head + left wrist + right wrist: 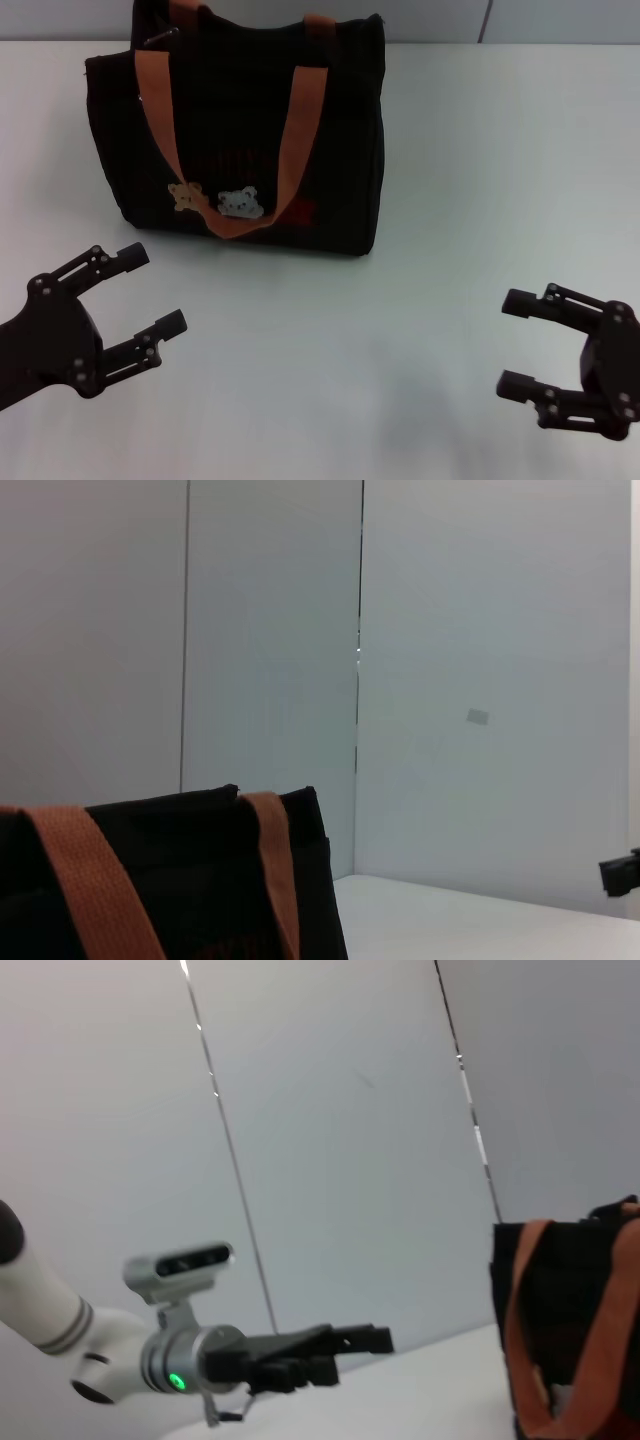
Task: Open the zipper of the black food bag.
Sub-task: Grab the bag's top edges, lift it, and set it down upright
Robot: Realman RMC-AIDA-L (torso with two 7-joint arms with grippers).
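The black food bag stands upright at the back left of the white table, its orange-brown straps hanging over the front above the tan and white bear patches. It also shows in the left wrist view as the black food bag and in the right wrist view as the black food bag. Its long zipper along the top is not visible; only a short pocket zipper shows at the top left corner. My left gripper is open, near the front left, short of the bag. My right gripper is open at the front right, far from the bag.
The white table stretches to the right of and in front of the bag. Grey wall panels rise behind the table. The left arm and its wrist camera appear in the right wrist view.
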